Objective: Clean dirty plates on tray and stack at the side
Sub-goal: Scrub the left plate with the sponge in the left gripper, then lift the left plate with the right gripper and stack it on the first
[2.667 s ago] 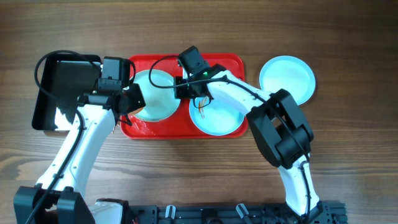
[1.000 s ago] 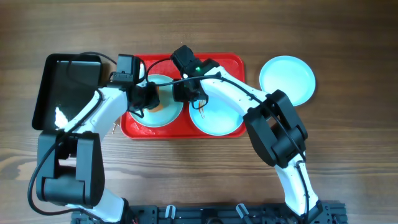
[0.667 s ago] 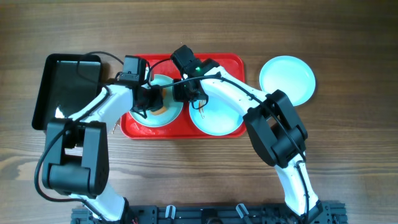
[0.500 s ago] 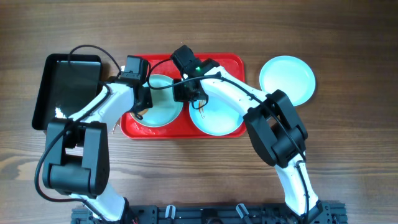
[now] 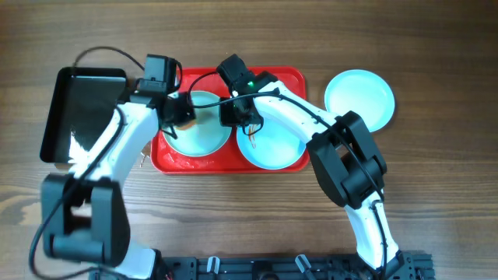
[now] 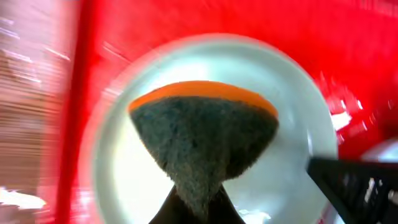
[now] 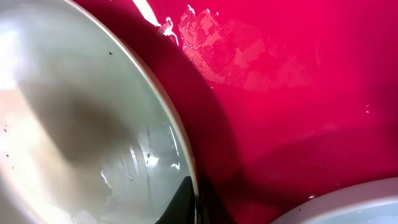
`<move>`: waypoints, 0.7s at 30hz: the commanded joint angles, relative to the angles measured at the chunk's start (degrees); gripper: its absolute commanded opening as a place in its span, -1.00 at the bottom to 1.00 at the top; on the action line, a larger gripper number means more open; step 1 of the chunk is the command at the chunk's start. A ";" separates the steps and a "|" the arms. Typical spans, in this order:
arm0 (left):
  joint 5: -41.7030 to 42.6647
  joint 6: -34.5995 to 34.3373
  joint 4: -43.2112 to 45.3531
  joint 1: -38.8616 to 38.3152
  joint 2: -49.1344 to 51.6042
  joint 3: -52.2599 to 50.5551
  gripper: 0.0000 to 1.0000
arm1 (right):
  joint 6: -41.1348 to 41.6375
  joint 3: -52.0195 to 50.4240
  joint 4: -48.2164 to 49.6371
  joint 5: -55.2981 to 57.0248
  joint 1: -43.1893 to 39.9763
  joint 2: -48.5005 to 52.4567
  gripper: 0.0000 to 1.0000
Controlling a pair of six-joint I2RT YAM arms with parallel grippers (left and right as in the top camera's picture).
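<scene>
1 red tray point(image 5: 289, 75) with 2 in it, a left plate point(image 5: 204, 136) and a right plate point(image 5: 274, 149); a 3rd plate point(image 5: 359, 99) lies on the table point(image 5: 436, 194) beside it.
The left gripper point(image 6: 196, 211) clenches 1 orange-backed sponge point(image 6: 205, 137), dark face over the left plate. The right gripper point(image 7: 188, 202) pinches that plate's rim. 1 black tray point(image 5: 82, 109) sits left of the red tray.

Two plates are seen on the red tray point(image 5: 285, 78): left plate point(image 5: 199, 137), right plate point(image 5: 274, 149). A third plate point(image 5: 359, 98) is set on the table point(image 5: 233, 222), right of the tray. The left gripper point(image 5: 181, 115), with a sponge point(image 5: 187, 117), is held over the left plate. The right gripper point(image 5: 240, 118) is placed at that plate's right rim. A black tray point(image 5: 82, 109) is seen far left.
</scene>
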 commanded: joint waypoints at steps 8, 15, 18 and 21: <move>-7.32 -0.52 -1.09 0.17 12.20 0.11 -0.92 | 0.59 -0.59 -0.74 4.37 -0.48 0.98 -0.91; -30.84 -2.23 -2.78 0.90 8.17 2.19 -0.92 | -3.08 -0.59 -0.74 5.01 -0.46 0.98 -0.91; -31.71 -2.23 -0.79 0.90 3.17 4.07 -0.92 | -4.15 -0.59 -0.70 5.01 -0.46 0.98 -0.91; -29.97 -2.23 -1.44 0.90 -3.91 4.13 -0.92 | -5.38 -0.52 0.02 6.10 -0.59 -0.44 -0.91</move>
